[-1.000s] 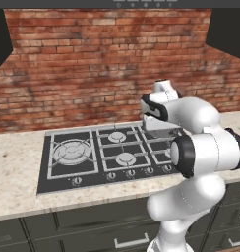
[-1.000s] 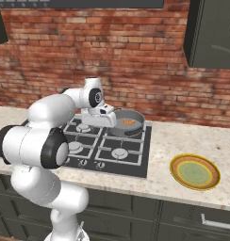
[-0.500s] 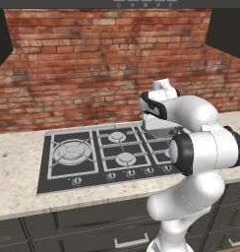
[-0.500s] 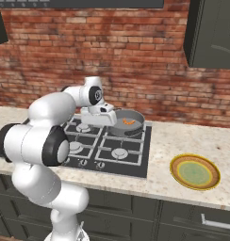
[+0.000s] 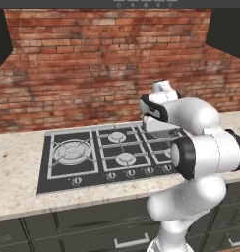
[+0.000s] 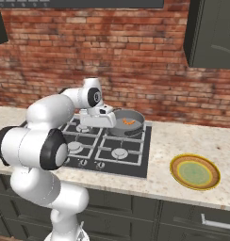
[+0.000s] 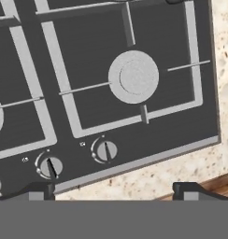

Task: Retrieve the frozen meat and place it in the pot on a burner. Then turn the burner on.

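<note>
Hob (image 7: 22, 88) fills the space under the tool (image 7: 111, 191), jaws wide apart, empty. Pot (image 6: 127, 123) just beyond it on the rear burner, meat (image 6: 128, 122) already inside. Burner step now (judging): drop onto the right knob (image 7: 105, 151), pinch, twist.

The hand looks straight down on the dark hob (image 7: 88, 126). A round grey burner cap (image 7: 133, 76) sits a little toward one o'clock of centre, framed by pale grate bars (image 7: 69, 91). Toward seven o'clock, near the hob's front edge, are two round knobs: one knob (image 7: 104, 150) closer to centre, the other knob (image 7: 49, 166) further out toward eight o'clock. Speckled beige counter (image 7: 223, 60) runs from three o'clock round to six o'clock. The two dark fingertips (image 7: 190, 190) stand wide apart at the bottom, nothing between them.
</note>
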